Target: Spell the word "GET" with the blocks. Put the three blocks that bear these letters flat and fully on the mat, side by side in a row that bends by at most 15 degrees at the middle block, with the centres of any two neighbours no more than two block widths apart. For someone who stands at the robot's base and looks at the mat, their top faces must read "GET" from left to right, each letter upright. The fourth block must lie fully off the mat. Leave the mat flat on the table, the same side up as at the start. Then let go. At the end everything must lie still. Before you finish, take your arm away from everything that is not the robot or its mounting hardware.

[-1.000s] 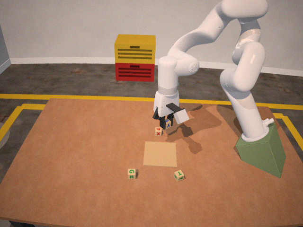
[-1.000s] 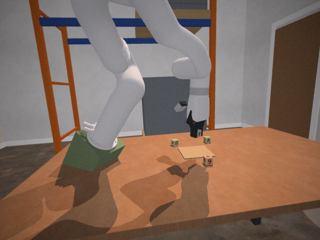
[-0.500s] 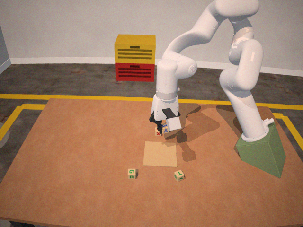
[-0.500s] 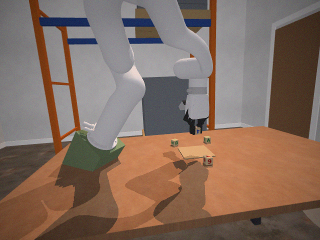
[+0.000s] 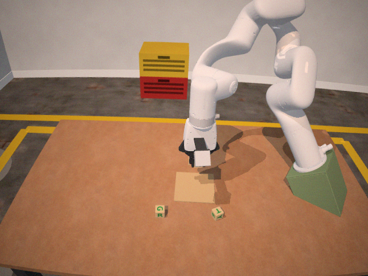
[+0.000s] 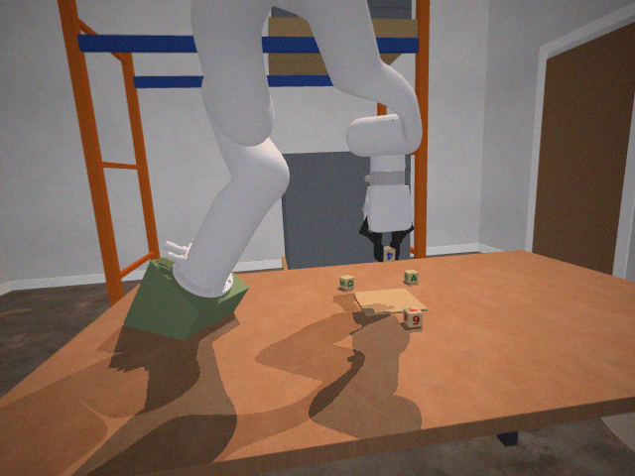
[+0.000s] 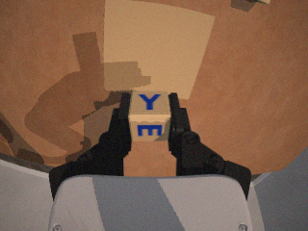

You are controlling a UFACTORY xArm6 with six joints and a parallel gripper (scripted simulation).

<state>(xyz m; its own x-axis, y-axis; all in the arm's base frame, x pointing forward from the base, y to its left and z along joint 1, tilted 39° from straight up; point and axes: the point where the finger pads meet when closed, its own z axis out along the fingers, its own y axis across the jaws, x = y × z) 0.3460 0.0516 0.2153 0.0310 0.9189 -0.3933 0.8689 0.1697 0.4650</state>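
My gripper (image 7: 149,105) is shut on a tan block (image 7: 149,115) that shows a blue E on top and a blue Y on the side. It hangs above the table just off the mat's edge, on the side away from the other green-lettered blocks; it also shows in the exterior view (image 6: 388,252). The tan mat (image 5: 194,187) lies flat. A block with a green G on top (image 5: 160,211) and one with a green T (image 5: 217,213) lie off the mat. A block with a red 9 (image 6: 413,317) sits by a mat corner.
The arm's green base (image 5: 316,185) stands on the table at the right. A yellow and red crate stack (image 5: 164,70) stands on the floor beyond the table. An orange rack (image 6: 97,143) stands behind the table in the exterior view.
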